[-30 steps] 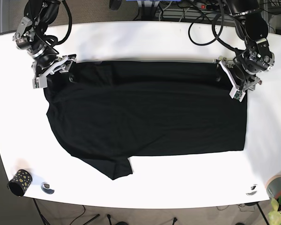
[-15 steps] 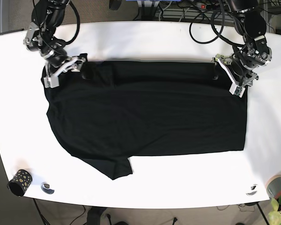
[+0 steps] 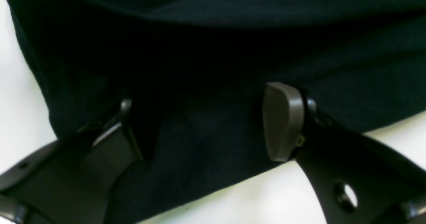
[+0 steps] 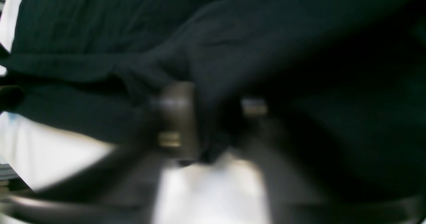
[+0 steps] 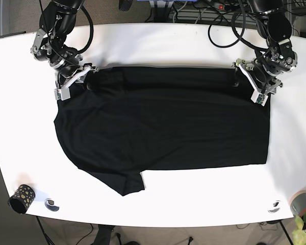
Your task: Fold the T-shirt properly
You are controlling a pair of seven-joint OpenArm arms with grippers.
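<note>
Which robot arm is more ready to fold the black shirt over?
Probably the right pincer: its view shows both fingers closing on bunched T-shirt cloth. The left pincer sits at the opposite corner, still part open.

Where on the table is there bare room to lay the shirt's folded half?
Bare table runs along the far edge above the T-shirt, and along the near edge between the dotted cup and the grey cup. It is crowded at the shirt's top corners, by the right tool and left tool.
</note>
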